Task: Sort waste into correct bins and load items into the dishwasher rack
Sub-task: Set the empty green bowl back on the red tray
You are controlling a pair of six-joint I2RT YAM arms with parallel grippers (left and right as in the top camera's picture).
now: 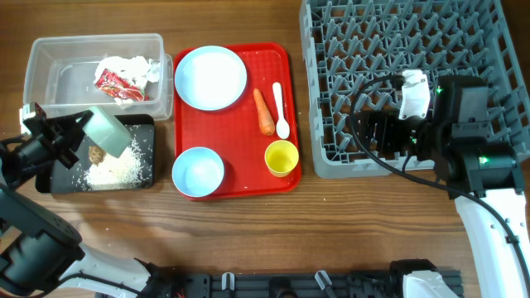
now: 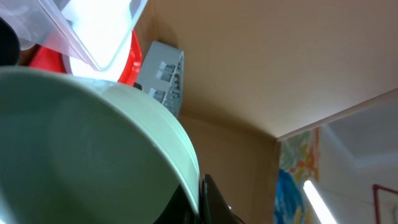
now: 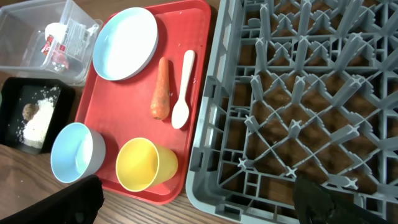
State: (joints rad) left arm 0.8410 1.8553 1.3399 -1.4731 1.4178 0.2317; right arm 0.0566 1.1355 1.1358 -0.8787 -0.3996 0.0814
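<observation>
Green bowl [image 2: 93, 155], pinched by left gripper [image 1: 81, 134], hangs tilted over black tray [image 1: 142, 126], rice [image 1: 116, 171] heaped beneath. Interior unseen; possibly emptied. Keep rim within tray walls while tipping. Right gripper [image 3: 202, 196] spread above rack [image 3: 298, 93].

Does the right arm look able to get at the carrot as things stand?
Probably yes: the carrot lies uncovered on the red tray, and the right tool is open and empty.
</observation>
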